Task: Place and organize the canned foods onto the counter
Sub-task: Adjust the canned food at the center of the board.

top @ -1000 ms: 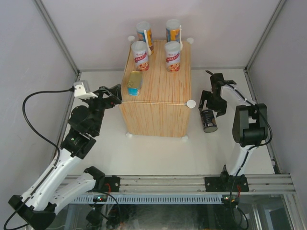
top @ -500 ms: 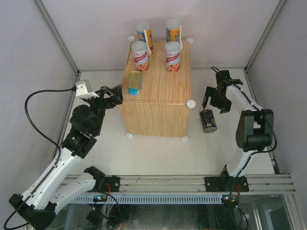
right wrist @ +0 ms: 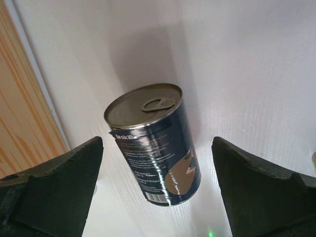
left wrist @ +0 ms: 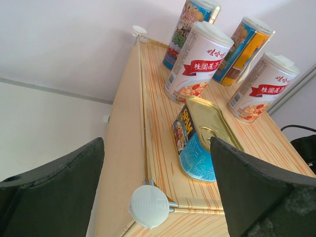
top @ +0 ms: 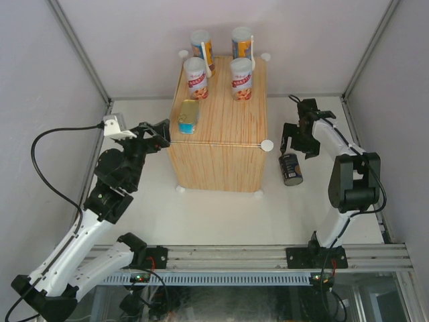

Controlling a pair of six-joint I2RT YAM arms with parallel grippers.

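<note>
Table (top: 221,215): white surface with grey walls at its left, far and right edges; both arm bases sit at its near edge.
Counter (top: 224,134): large light wood-grain box standing at the middle of the table's far edge. White round knobs mark its corners, one of them (top: 267,145) at the near right corner of its top.
Left arm (top: 110,188): reaches from the near left corner of the table up to the counter's left edge.
Right arm (top: 345,174): rises by the table's right edge and bends in toward the counter's right side.
Left gripper (top: 159,133): jaws spread wide and holding nothing, level with the near left corner of the counter top. The wrist view shows the tin between the fingers but apart from both.
Right gripper (top: 299,149): jaws spread wide, above the dark can. The can sits between the fingers in the wrist view and touches neither.
Tall blue-orange cylinders (top: 202,45) (top: 242,41): upright side by side along the far edge of the counter top, each with a white spoon on its side.
Short white-red cans (top: 196,77) (top: 242,78): upright in a second row, just in front of the cylinders.
Dark can (top: 291,169): not on the counter. It lies on its side on the table, just beside the counter's right side near the near right corner.
Gold-blue tin (top: 189,116): on the counter top at its left edge, in front of the left white-red can, gold lid up.
</note>
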